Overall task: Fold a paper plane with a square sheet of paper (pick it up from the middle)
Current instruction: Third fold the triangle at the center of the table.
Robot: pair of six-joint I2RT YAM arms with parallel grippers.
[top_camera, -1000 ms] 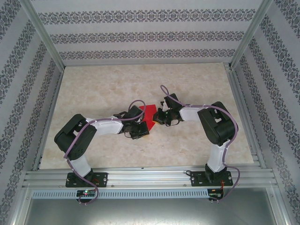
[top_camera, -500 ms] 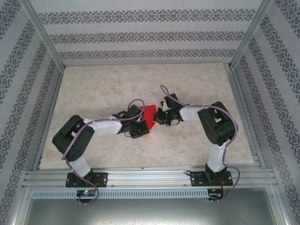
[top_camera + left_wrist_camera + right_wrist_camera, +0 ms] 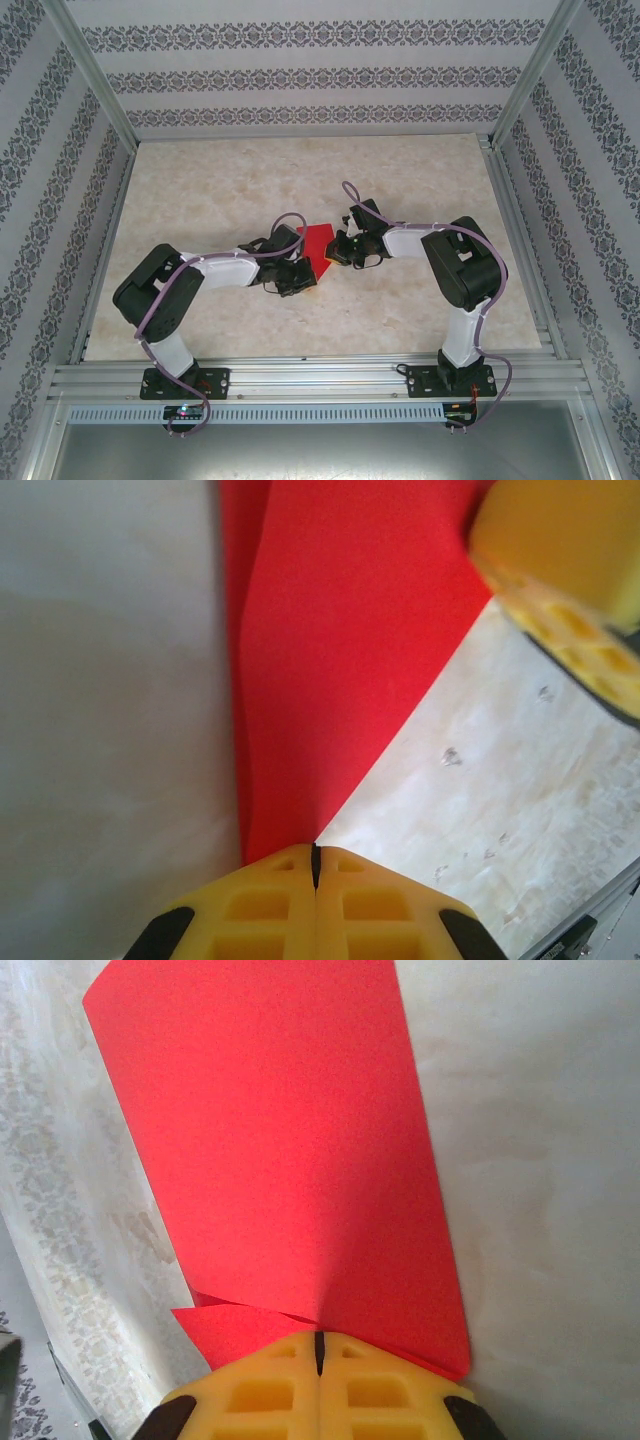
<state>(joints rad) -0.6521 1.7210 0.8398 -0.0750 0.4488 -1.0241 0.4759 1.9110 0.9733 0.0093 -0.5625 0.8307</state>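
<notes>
The square sheet of paper (image 3: 318,238) is bright red and creased into a layered, pointed shape. It lies at the middle of the table between both grippers. My left gripper (image 3: 314,865) is shut, with the pointed corner of the red paper (image 3: 340,660) running into the seam of its yellow fingers. My right gripper (image 3: 320,1350) is shut on the near edge of the paper (image 3: 290,1150), where two layers overlap. In the top view the left gripper (image 3: 312,266) and right gripper (image 3: 333,252) almost meet. The right gripper's yellow fingers (image 3: 560,560) show in the left wrist view.
The marbled tabletop (image 3: 220,180) lies bare to the left, right and far side. Patterned walls and aluminium posts (image 3: 95,80) close in the cell. A metal rail (image 3: 320,378) runs along the near edge by the arm bases.
The left arm has shifted slightly and its jaws have closed a touch tighter on the paper. The right arm and the paper have hardly moved.
</notes>
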